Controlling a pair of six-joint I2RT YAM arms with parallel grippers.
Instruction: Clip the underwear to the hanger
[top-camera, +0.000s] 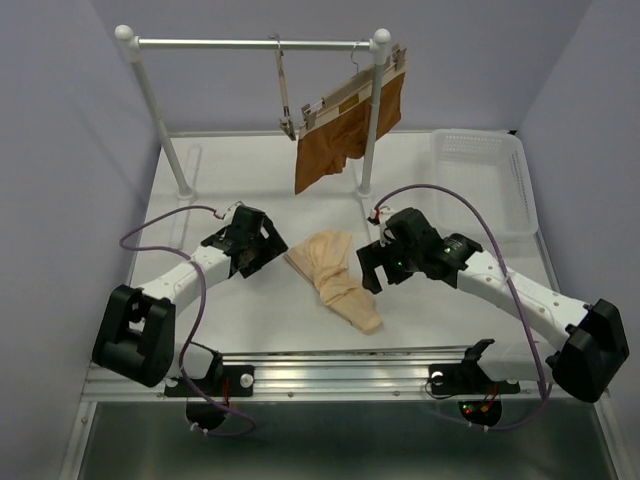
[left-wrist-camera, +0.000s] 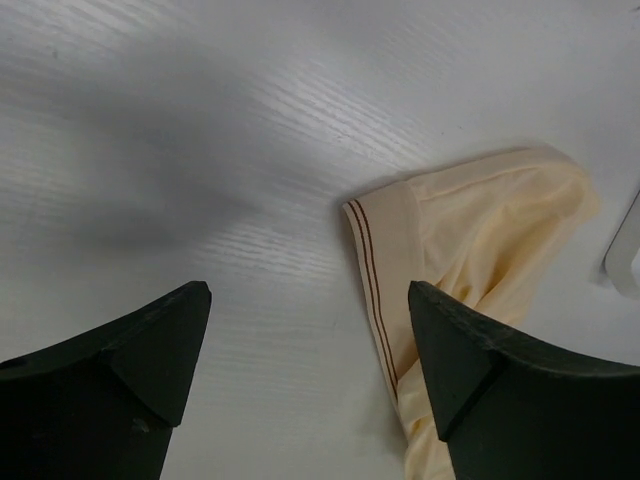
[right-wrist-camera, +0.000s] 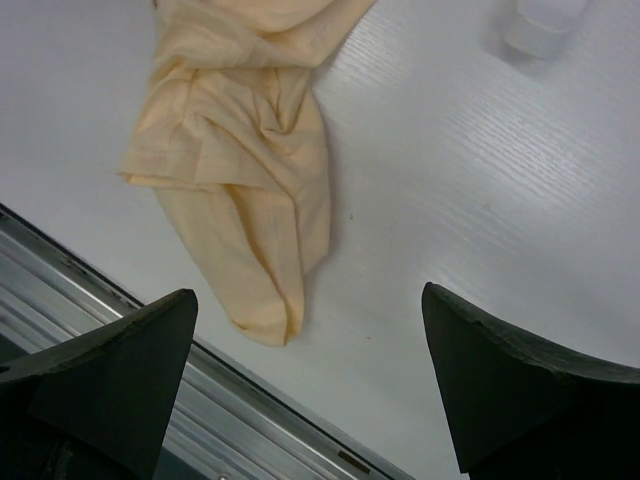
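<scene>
The pale beige underwear (top-camera: 335, 280) lies crumpled on the white table between both arms. My left gripper (top-camera: 262, 255) is open just left of it; in the left wrist view (left-wrist-camera: 310, 330) the striped waistband edge of the underwear (left-wrist-camera: 480, 230) lies under the right fingertip (left-wrist-camera: 450, 340). My right gripper (top-camera: 372, 268) is open just right of the cloth; in its wrist view (right-wrist-camera: 310, 340) the underwear (right-wrist-camera: 250, 170) lies ahead and to the left. The wooden hanger (top-camera: 345, 90) hangs on the rail, apart from and to the left of a like hanger holding rust-brown cloth (top-camera: 345, 140).
A white rack with rail (top-camera: 250, 43) and posts (top-camera: 372, 120) stands at the back. A white plastic basket (top-camera: 485, 175) sits at the back right. An aluminium rail (top-camera: 330, 365) runs along the table's near edge, also in the right wrist view (right-wrist-camera: 250, 420).
</scene>
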